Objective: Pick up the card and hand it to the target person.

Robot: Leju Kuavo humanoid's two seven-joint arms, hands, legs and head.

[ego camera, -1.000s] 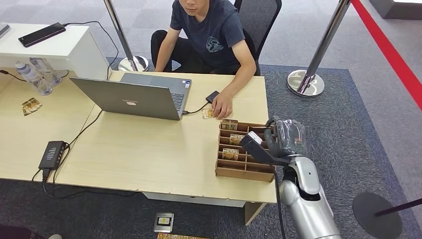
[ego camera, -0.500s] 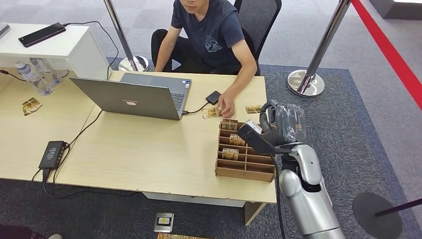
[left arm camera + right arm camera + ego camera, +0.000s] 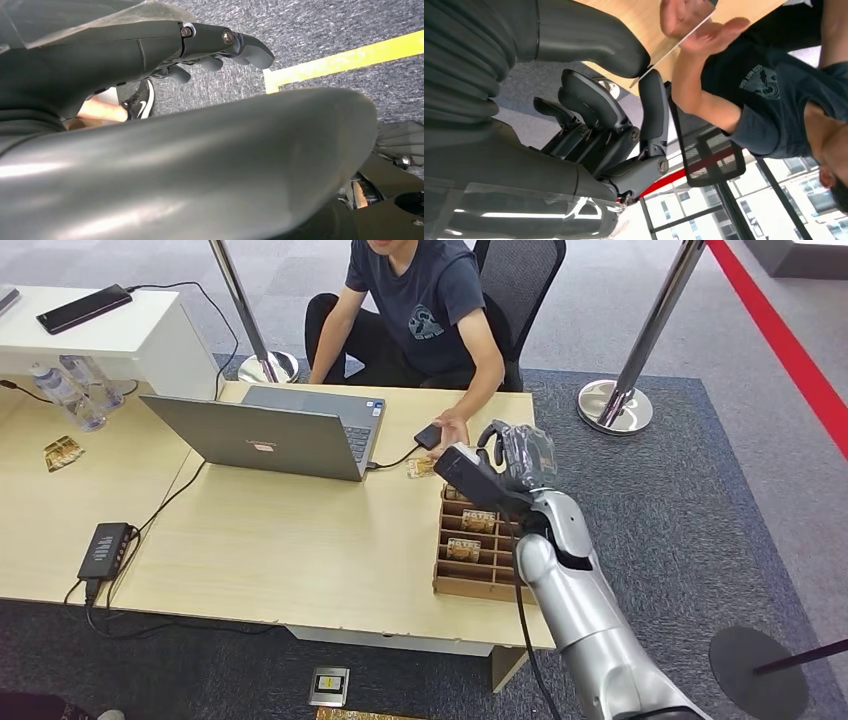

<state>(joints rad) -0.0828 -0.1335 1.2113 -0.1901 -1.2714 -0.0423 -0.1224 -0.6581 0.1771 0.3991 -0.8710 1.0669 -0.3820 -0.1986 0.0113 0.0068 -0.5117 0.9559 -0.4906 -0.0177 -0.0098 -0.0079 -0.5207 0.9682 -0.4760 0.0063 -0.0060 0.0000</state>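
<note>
Right wrist view shows your right robot hand [image 3: 624,100] pinching the card [image 3: 674,47] between thumb and a finger, its far edge at the person's hand [image 3: 696,27]. Release too early and it could drop onto the counter [image 3: 300,540].

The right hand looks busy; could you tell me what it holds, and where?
The right hand pinches a card by one end between thumb and finger; the person's hand grips the other end.

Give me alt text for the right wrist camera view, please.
The robot's right hand pinches a thin card edge-on between thumb and finger, while a seated person's hand closes on the card's other end above a wooden table.
</note>
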